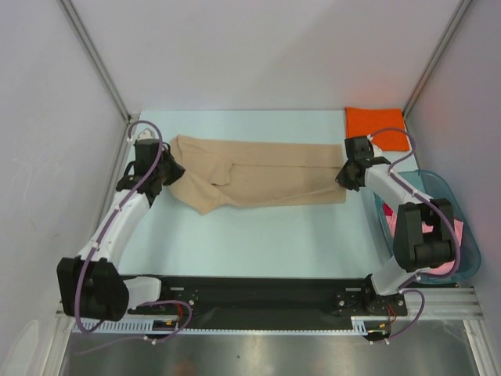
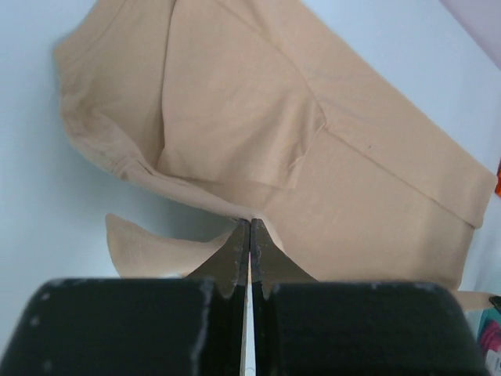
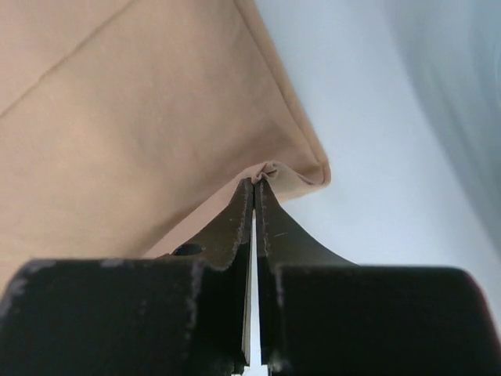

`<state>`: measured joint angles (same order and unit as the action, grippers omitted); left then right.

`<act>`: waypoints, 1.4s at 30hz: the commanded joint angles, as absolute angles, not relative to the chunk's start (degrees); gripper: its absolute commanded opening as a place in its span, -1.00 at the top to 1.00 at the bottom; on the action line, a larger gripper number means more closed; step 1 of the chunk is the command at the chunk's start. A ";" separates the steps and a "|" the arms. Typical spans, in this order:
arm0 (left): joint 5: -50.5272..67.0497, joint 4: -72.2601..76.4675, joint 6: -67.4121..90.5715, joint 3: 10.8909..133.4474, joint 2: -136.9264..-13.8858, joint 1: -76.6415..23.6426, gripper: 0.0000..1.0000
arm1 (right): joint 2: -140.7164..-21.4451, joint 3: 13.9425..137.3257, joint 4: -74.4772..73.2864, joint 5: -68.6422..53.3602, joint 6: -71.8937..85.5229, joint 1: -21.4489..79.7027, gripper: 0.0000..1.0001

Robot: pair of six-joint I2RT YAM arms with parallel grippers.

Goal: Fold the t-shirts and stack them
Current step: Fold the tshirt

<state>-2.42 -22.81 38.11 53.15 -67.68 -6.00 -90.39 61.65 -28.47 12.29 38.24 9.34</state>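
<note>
Two white-shelled robot arms, the left arm (image 1: 117,215) and the right arm (image 1: 385,184), carry blocky black joint housings (image 1: 95,288) and looping purple cables (image 1: 77,309), and are bolted to a black base plate (image 1: 258,294) on a silver aluminium rail (image 1: 438,301). Seen close, the left gripper (image 2: 250,223) and right gripper (image 3: 255,182) have matte black bodies and tapered black fingers (image 3: 233,227), their edges scuffed with pale chips.

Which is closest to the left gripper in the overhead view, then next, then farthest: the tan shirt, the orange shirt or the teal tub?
1. Tan shirt: pinched in the left gripper.
2. Orange shirt: back right corner.
3. Teal tub: right edge, beside the right arm.
</note>
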 commanded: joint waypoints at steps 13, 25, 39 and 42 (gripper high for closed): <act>-3.16 -16.70 35.86 72.06 -89.64 -4.57 0.99 | -103.00 75.05 -26.90 7.91 32.34 4.93 1.00; -0.62 -15.82 35.94 76.46 -95.62 -1.23 0.99 | -107.84 77.96 -26.54 5.88 31.99 3.69 1.00; 2.46 -16.52 35.07 82.61 -102.21 -0.53 0.99 | -109.51 78.84 -25.84 5.71 31.82 3.69 1.00; 2.64 -16.87 34.98 83.58 -103.27 -0.35 0.99 | -110.13 79.19 -26.02 5.89 31.82 3.60 1.00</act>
